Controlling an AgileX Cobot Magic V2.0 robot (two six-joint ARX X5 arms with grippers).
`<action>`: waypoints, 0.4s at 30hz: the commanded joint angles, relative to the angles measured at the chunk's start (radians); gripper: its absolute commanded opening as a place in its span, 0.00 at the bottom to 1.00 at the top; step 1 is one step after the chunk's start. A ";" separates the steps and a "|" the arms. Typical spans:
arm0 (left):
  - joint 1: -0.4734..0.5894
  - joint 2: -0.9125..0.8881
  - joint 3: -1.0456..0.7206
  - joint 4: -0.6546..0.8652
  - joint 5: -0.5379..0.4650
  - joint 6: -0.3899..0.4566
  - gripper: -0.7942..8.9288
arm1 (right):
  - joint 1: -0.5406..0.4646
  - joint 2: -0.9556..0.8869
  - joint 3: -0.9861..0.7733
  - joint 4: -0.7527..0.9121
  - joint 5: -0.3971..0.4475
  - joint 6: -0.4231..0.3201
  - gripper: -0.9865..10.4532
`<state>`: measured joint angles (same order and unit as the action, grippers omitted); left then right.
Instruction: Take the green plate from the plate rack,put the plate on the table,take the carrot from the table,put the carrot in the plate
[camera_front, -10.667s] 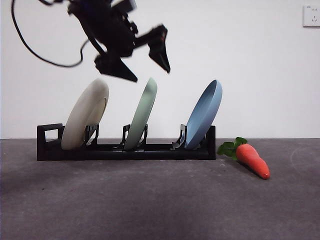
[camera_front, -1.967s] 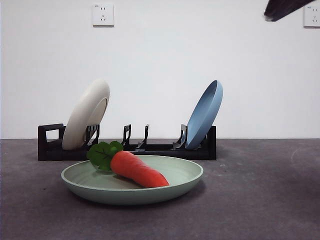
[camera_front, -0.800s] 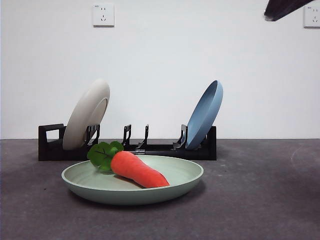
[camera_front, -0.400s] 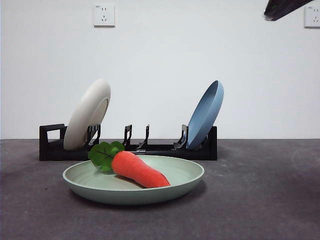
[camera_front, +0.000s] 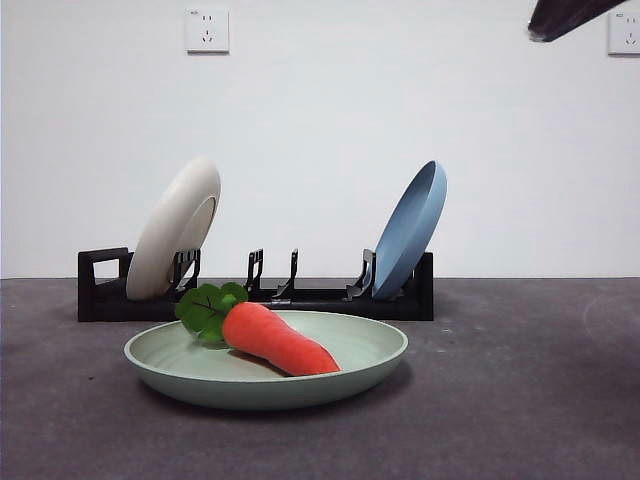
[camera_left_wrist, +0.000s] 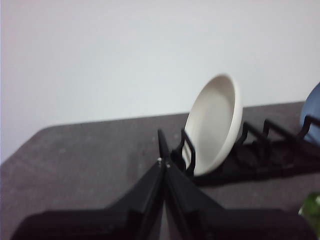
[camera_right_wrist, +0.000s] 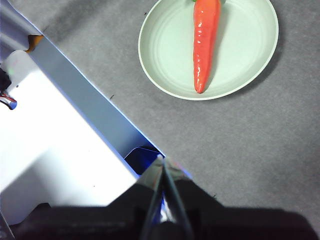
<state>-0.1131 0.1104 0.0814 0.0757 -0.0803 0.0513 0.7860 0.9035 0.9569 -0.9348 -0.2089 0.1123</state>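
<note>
My right gripper (camera_right_wrist: 162, 162) hangs high with its jaws pressed together on nothing, and only its wrist camera looks down on the carrot (camera_right_wrist: 205, 40) lying in the green plate (camera_right_wrist: 165, 55) on the table (camera_right_wrist: 250, 150), well clear of the jaws. My left gripper (camera_left_wrist: 162, 162), likewise closed and empty, faces the white plate (camera_left_wrist: 215, 125) standing in the rack (camera_left_wrist: 270, 160). The front camera shows the rack's empty middle slot (camera_front: 272, 275).

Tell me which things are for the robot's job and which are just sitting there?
For the job: green plate on the table, carrot lying in it, plate rack.

Just there: cream-white plate and blue plate in the rack, wall sockets.
</note>
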 joint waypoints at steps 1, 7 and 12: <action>0.004 -0.034 -0.043 -0.006 -0.005 -0.016 0.08 | 0.002 -0.002 -0.005 0.007 0.002 -0.006 0.09; 0.005 -0.071 -0.077 -0.104 -0.006 -0.037 0.08 | 0.002 -0.002 -0.005 0.007 0.002 -0.006 0.09; 0.005 -0.082 -0.077 -0.211 -0.007 -0.060 0.08 | 0.002 -0.002 -0.005 0.007 0.002 -0.006 0.09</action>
<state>-0.1123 0.0353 0.0174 -0.1268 -0.0872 0.0093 0.7860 0.9035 0.9569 -0.9348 -0.2085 0.1123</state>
